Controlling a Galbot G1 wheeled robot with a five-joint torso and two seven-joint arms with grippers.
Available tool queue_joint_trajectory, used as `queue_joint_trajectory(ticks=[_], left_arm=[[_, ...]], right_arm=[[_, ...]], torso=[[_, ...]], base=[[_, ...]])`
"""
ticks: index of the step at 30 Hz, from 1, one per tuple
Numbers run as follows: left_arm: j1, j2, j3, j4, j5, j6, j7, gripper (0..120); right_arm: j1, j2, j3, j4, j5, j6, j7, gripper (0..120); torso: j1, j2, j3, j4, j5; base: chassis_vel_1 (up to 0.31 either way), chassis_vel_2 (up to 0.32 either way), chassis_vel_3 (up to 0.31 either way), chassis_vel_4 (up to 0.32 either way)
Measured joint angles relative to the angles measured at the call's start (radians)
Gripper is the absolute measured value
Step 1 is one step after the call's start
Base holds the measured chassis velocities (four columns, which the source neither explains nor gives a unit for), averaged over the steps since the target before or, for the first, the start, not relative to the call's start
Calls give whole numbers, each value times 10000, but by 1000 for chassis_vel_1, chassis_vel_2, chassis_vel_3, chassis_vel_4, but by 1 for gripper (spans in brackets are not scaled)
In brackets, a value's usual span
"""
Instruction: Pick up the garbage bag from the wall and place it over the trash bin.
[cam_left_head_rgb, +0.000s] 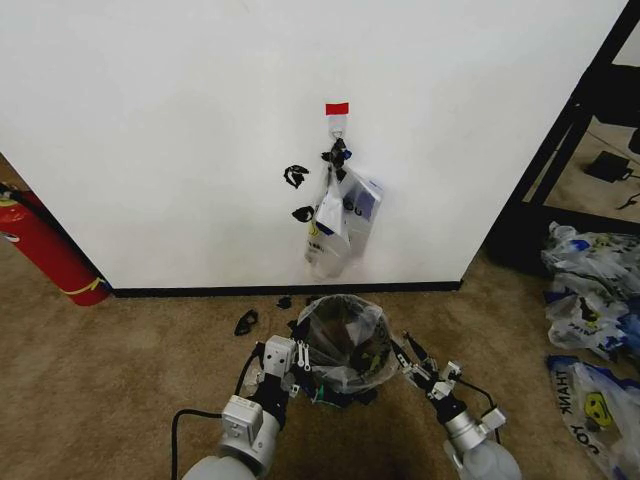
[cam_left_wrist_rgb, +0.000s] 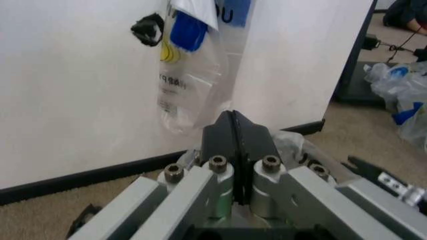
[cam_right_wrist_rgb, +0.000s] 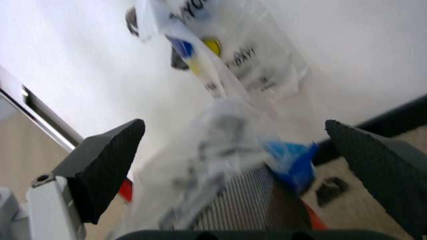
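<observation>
The garbage bag (cam_left_head_rgb: 345, 345) is draped over the trash bin (cam_left_head_rgb: 340, 385), its clear film ballooning above the rim at the centre of the head view, just short of the wall (cam_left_head_rgb: 200, 120). At 12 o'clock from the bin, a bunch of spare bags (cam_left_head_rgb: 340, 225) hangs from a hook under a red tape strip (cam_left_head_rgb: 337, 108). The left gripper (cam_left_head_rgb: 297, 357) sits at the bin's 9 o'clock edge, its dark fingers (cam_left_wrist_rgb: 235, 145) clenched flat together, though whether film is caught between them is not clear. The right gripper (cam_left_head_rgb: 408, 357) sits at 3 o'clock, released, its two pads (cam_right_wrist_rgb: 107, 160) spread wide with the bag's blue handle (cam_right_wrist_rgb: 292, 159) and crumpled film lying between them over the ribbed bin wall. The bag looks nearly weightless, limp and slippery; it would likely slide or bunch rather than hold any shape, and thin film may tear if dragged against the rim. The blue handles and the mouth hem seem the soundest places to pinch, on opposite sides
</observation>
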Motion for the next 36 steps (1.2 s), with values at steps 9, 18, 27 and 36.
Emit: queue_joint_trajectory(ticks=[9, 18, 27, 36], left_arm=[[119, -25, -61, -30, 38, -85, 0, 0], [-783, -876, -1261, 821, -483, -1241, 527, 5], [-1267, -2031, -2954, 2937, 943, -4254, 2291, 39], [-1108, -2617, -4357, 3733, 2116, -5890, 3306, 73]], right_arm=[[57, -95, 263, 215, 206, 151, 618, 100], [-1695, -283, 1149, 3773, -3091, 510, 4982, 100], [-2455, -763, 3258, 3384, -5487, 1558, -465, 100], [-3753, -683, 2305, 5136, -8354, 1680, 5477, 100]], torso=[[0, 0, 0, -1, 0], [-1, 1, 0, -6, -3], [-1, 1, 0, -1, -1], [-1, 2, -1, -3, -2]], base=[[0, 0, 0, 0], [0, 0, 0, 0], [0, 0, 0, 0], [0, 0, 0, 0]])
